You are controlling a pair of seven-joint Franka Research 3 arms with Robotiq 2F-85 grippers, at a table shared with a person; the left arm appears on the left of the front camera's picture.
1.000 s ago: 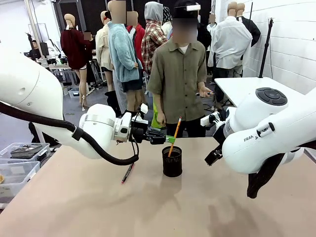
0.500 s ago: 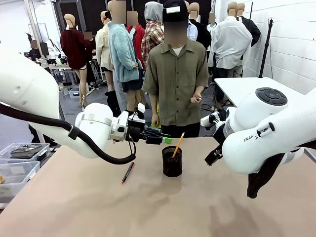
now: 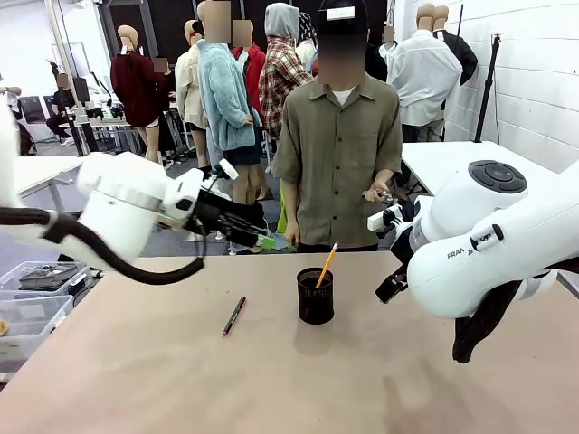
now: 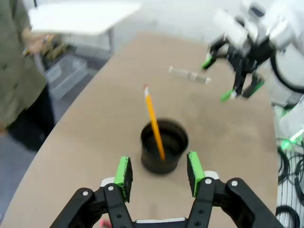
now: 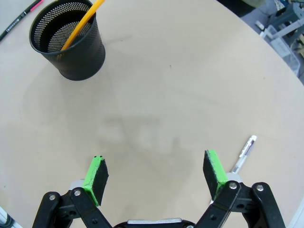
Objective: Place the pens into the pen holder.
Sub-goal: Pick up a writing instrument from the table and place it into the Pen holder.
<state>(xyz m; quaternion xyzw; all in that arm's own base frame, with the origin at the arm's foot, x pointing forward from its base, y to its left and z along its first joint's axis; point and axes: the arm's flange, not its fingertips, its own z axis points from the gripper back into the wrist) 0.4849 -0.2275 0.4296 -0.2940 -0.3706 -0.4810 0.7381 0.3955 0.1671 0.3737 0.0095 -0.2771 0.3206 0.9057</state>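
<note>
The left claw [image 4: 159, 164] is held raised, apart and empty, facing the pen holder [image 4: 147, 159]. The right claw [image 5: 156, 173] is spread wide; a pale pen [image 5: 244, 151] is partly hidden behind it.

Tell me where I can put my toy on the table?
The wide near side of the table, in front of the holder and black pen, is bare. It's tighter at the right, where the right gripper hovers by the pale pen.
</note>
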